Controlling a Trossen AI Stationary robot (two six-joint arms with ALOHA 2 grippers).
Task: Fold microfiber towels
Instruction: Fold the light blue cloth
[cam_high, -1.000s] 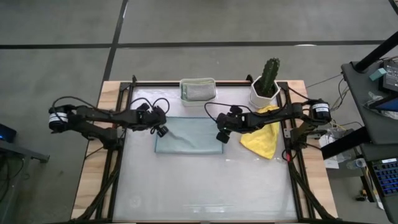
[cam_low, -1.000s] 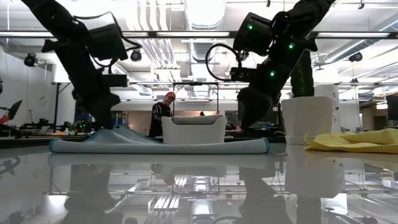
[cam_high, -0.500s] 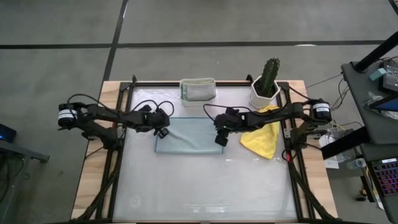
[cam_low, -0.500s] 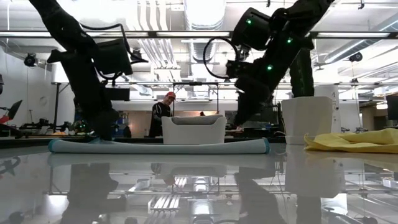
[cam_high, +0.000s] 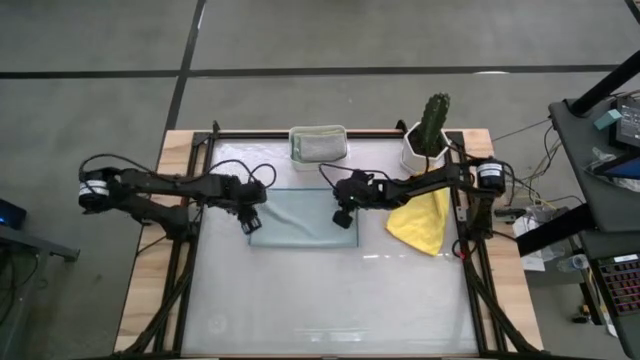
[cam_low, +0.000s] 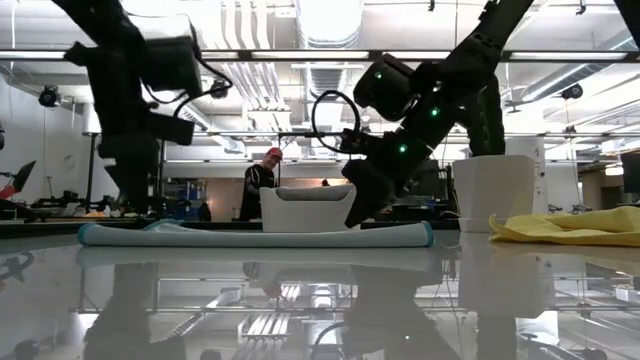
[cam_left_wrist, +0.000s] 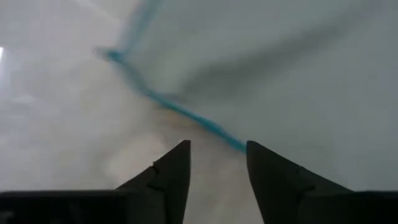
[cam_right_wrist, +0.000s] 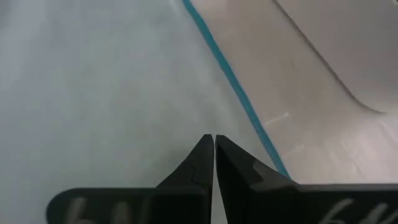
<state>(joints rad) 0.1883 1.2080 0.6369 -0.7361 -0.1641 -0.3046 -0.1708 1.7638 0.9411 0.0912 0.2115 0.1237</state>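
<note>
Your blue-grey towel (cam_high: 300, 216) lies flat on the counter (cam_high: 330, 300), in front of the tub (cam_high: 318, 143). Your left pincer (cam_high: 250, 222) stands open at its left edge, fingers apart over the teal hem. Your right pincer (cam_high: 342, 217) is closed, empty, over its right part; the yellow towel (cam_high: 423, 222) lies crumpled beside the cactus pot (cam_high: 424, 150).

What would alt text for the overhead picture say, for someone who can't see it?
Two dark robot arms reach inward over a pale blue-grey towel lying flat on a table, left end effector at its left edge, right end effector over its right part. A yellow towel lies crumpled to the right.
</note>
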